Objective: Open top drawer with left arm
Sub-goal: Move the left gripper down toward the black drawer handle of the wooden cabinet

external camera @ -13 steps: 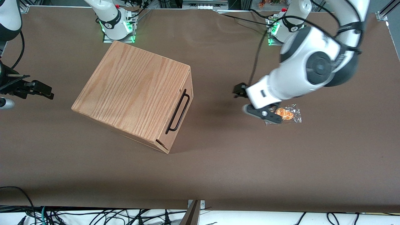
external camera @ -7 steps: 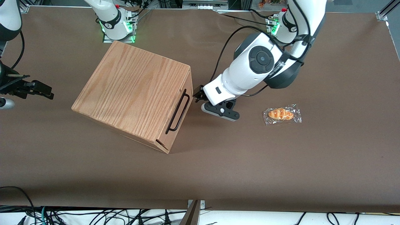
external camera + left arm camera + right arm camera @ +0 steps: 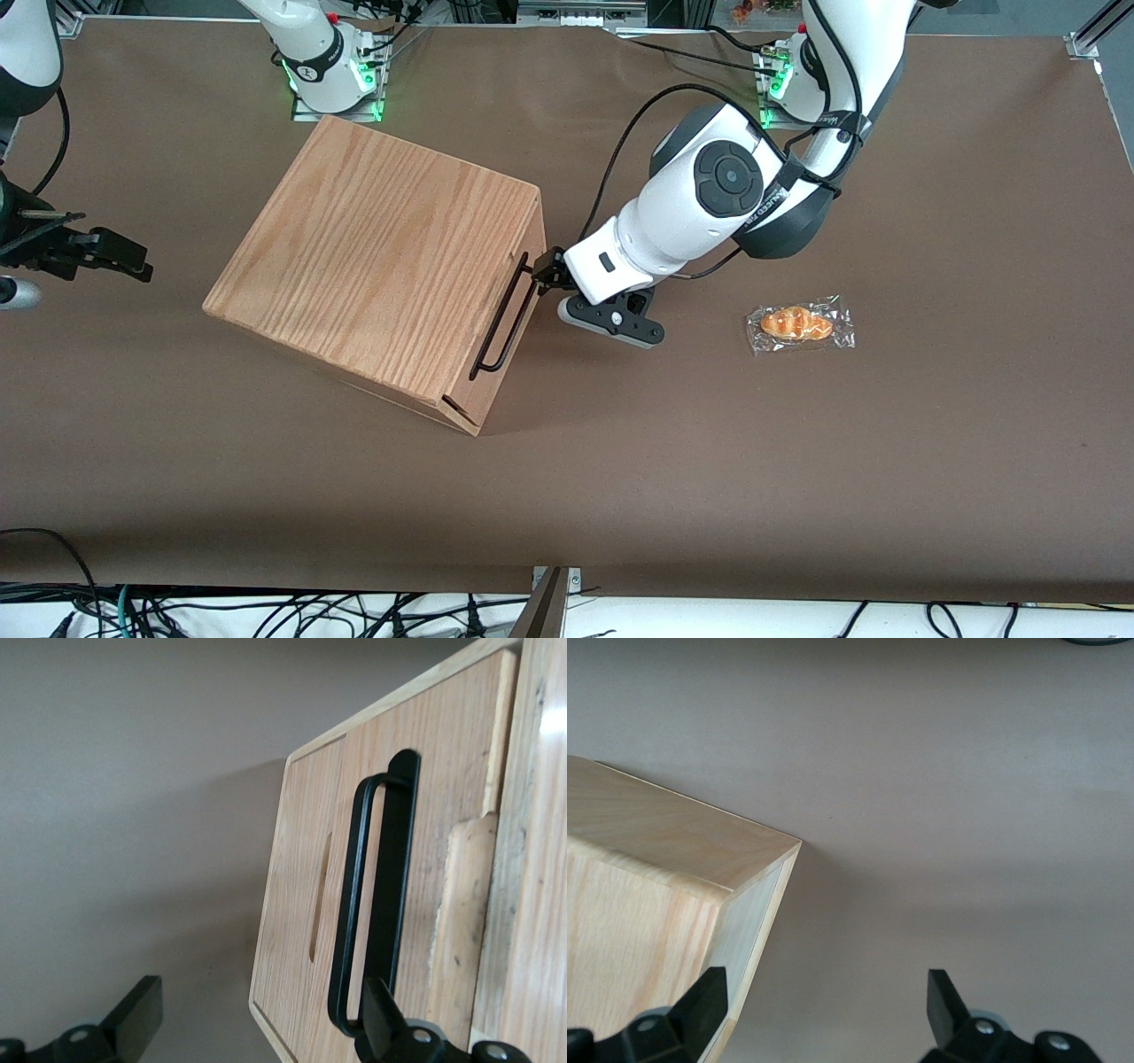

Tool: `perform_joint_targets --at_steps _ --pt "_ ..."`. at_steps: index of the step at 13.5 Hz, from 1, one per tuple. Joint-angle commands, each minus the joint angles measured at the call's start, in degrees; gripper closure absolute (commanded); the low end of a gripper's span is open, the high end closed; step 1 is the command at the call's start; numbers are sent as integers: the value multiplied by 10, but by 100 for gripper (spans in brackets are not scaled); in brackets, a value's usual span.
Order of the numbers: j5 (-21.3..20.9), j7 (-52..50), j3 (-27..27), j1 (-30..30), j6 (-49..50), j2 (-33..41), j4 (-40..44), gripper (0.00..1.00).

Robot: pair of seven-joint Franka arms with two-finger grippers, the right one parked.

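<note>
The gripper (image 3: 257, 1028) is cut off at the frame edge, and the handle (image 3: 376, 904) hides part of the top drawer (image 3: 434, 815).

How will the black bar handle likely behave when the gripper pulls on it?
The handle looks like thin rigid metal, so probably stiff, perhaps slippery. The gripper, fingers open, sits at one end of it, so the top drawer may skew, or the box slide.

Box (image 3: 376, 266) was oak-toned, strong darker grain streaks along top. Drawer (image 3: 310, 904) front paler wood, fine straight grain; handle (image 3: 505, 317) thin, black. Left arm (image 3: 709, 204) was white with black round joint caps, black cable. Gripper (image 3: 542, 271), by handle's end, was black, fingers (image 3: 133, 1019) spread apart. Table (image 3: 620, 461) was plain brown, matte. Pastry (image 3: 797, 323) was orange-golden inside clear shiny wrapper. Arm bases glowed green.
</note>
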State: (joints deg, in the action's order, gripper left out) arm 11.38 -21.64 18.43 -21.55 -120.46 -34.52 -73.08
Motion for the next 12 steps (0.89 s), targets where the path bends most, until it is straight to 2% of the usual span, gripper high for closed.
perform_joint_targets --at_steps 1,12 --pt "15 5 -3 -16 -24 -19 16 0" --pt "11 7 -4 -40 -102 -54 13 0"
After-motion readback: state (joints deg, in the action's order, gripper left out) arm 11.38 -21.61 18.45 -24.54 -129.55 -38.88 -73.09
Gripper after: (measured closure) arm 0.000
